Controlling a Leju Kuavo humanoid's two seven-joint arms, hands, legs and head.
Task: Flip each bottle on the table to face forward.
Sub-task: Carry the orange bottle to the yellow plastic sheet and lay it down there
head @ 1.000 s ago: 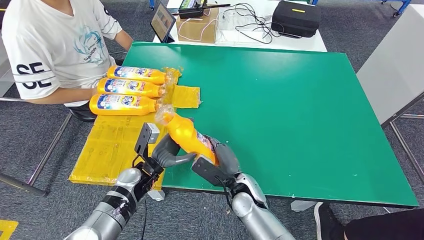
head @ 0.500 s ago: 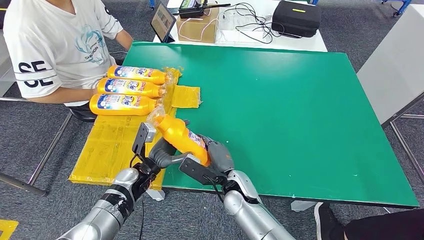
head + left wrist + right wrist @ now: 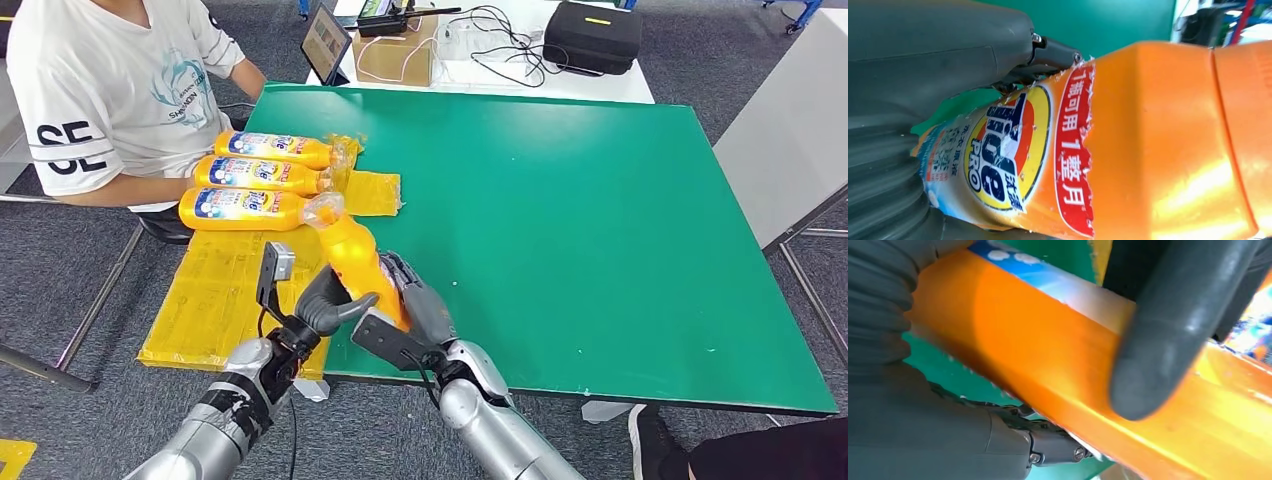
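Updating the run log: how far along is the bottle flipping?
Done: three bottles lie label-up in a row on the yellow sheet. In hand: a fourth bottle, gripped by the left hand as the right hand lets go. Left: laying it down label-up.

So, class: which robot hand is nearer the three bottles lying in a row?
Left. The left hand is on the held bottle's side facing the row; the right hand is on its far side.

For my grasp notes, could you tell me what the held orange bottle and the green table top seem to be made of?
The orange bottle looks like glossy moulded plastic: bright highlights and a moulded seam. Its label seems to be printed film or paper, frayed along one edge. The green table top looks like a matte board or mat, with an even colour and no glare.
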